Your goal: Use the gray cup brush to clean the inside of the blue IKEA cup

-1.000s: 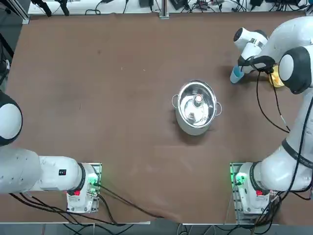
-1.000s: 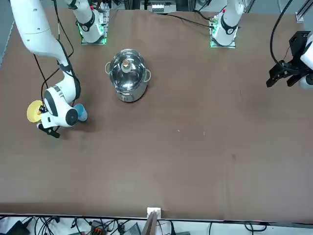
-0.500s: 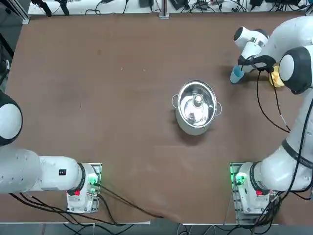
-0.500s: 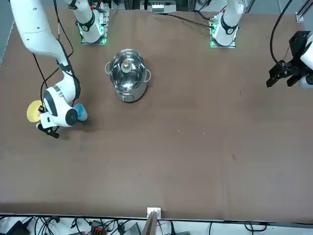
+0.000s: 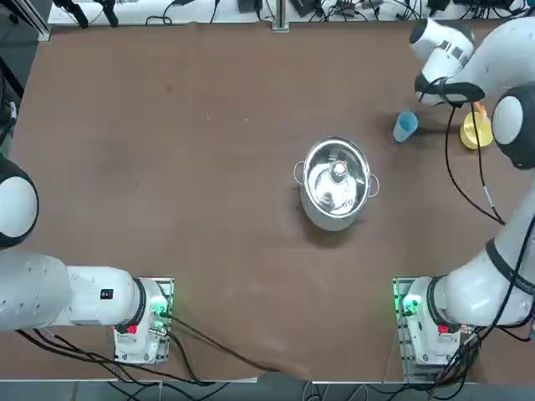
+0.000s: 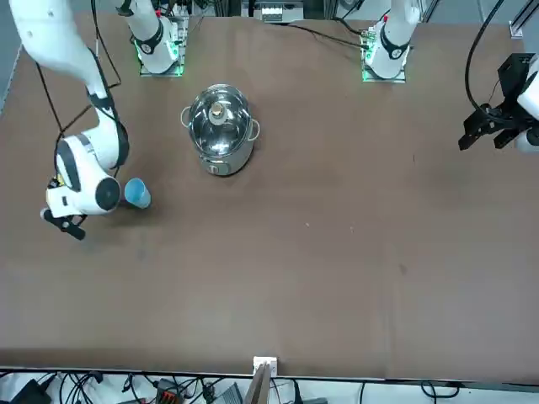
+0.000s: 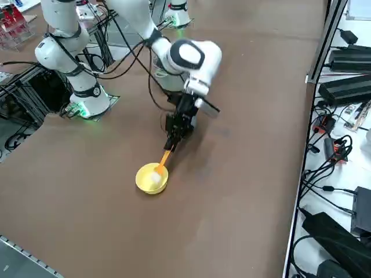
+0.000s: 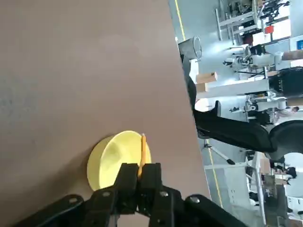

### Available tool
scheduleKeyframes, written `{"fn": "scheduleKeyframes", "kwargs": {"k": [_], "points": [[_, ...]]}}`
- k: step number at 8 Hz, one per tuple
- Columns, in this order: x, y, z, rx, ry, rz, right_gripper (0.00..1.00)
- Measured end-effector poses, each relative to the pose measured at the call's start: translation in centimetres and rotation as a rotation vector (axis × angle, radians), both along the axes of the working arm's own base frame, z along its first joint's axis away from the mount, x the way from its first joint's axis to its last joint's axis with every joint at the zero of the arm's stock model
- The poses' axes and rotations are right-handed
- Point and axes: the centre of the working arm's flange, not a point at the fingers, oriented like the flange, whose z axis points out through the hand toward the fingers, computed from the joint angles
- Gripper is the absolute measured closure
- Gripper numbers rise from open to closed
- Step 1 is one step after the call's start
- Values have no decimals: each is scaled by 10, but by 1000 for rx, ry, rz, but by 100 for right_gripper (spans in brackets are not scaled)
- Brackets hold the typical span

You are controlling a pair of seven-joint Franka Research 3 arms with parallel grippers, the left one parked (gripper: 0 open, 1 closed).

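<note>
The gray cup brush (image 8: 142, 149) shows as a slim orange stick. My right gripper (image 8: 139, 167) is shut on its upper end and holds it raised. In the right side view the gripper (image 7: 173, 138) hangs over the table and the brush (image 7: 164, 158) slants down to the rim of the yellow bowl (image 7: 152, 178). The blue IKEA cup (image 5: 405, 127) stands upright on the table, apart from the gripper and nearer the pot. In the front view the cup (image 6: 137, 193) sits just beside my wrist.
A steel pot (image 5: 336, 182) with a knobbed lid on stands mid-table. The yellow bowl (image 5: 476, 131) lies near the table's right edge, with the cup between it and the pot. My arm's black cable hangs over the bowl.
My right gripper has closed on the brush and risen from beside the cup, shifting toward the far edge. The cup, half covered by my wrist before, now shows whole.
</note>
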Motion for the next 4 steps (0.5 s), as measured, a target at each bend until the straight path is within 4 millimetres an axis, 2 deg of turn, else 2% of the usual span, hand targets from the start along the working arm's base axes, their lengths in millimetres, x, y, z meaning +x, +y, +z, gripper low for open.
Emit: {"fn": "scheduleKeyframes", "kwargs": {"k": [4], "points": [[1,22,125,338,-24,18,97]]}}
